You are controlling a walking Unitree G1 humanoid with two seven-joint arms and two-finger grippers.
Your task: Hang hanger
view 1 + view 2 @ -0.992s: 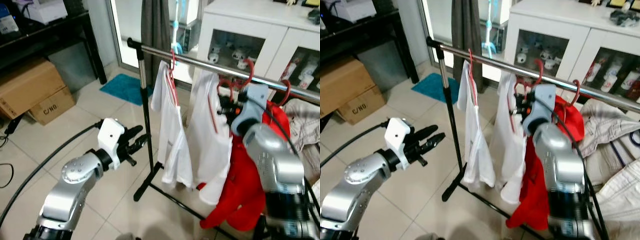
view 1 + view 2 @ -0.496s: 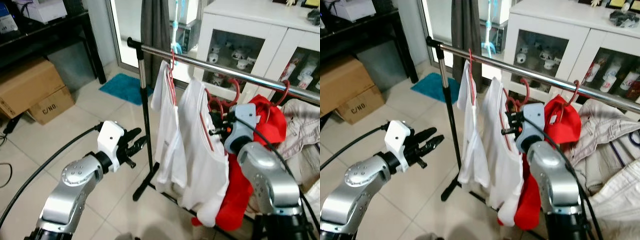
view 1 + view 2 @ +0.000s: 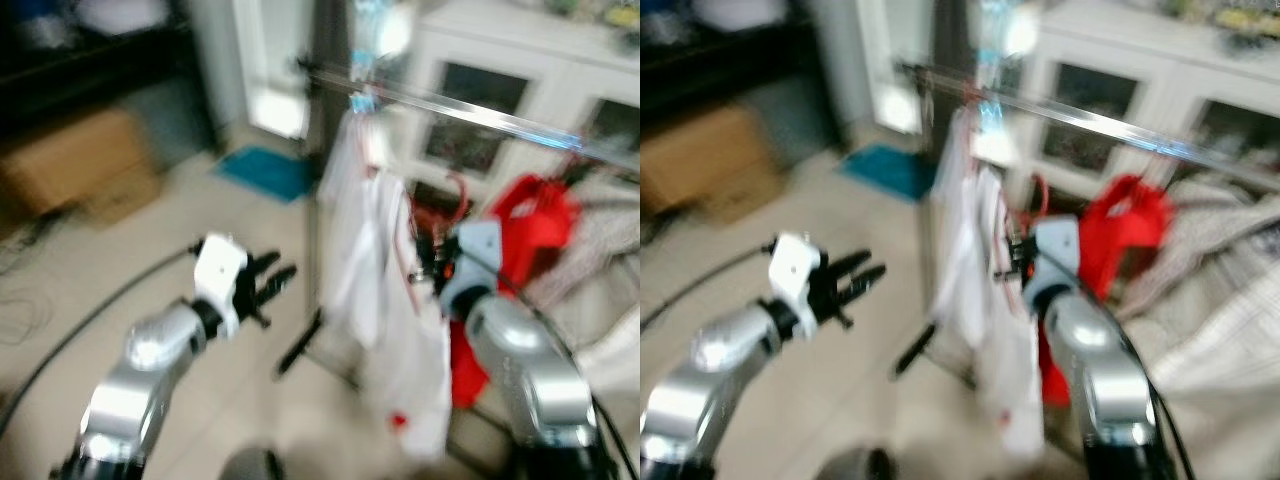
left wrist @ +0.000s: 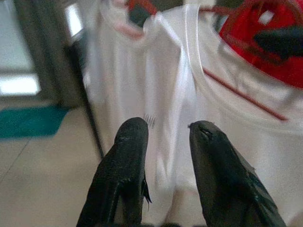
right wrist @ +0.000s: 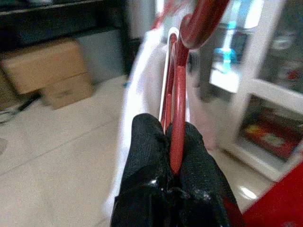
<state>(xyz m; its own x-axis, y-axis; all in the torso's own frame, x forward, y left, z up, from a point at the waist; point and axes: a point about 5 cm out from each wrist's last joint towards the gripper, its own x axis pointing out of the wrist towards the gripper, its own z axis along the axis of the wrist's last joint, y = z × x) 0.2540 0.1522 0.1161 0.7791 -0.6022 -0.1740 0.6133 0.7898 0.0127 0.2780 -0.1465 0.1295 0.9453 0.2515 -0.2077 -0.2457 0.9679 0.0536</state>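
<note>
Red plastic is what I have clamped in my right gripper [image 5: 173, 142]: the neck of the hanger [image 5: 179, 90], pinched tight between both black fingers just under its hook. A white shirt [image 3: 415, 350] hangs from that hanger, and in the head views the whole bundle sits below the rail [image 3: 480, 115], roughly under its middle stretch, with the hook not over the bar. The head views are blurred, so I cannot say how far the hook stands from the rail.

Beside it, nearer the rail's left end where the upright post [image 3: 312, 200] stands, another white shirt [image 3: 350, 240] is already hung. Toward the rail's right end a red garment [image 3: 530, 215] hangs as well.

My left gripper [image 3: 262, 290] hovers out in front of the rack, well clear of the post, fingers parted and holding nothing; its wrist camera looks along them at the white cloth.

I judge this to be the carrying step: hanger in hand, not yet hung. The next move calls for carrying the hanger and its shirt away from the rail, towards me, still held in my gripper. With the hook so near my fingers, I must keep it facing across the rail.
</note>
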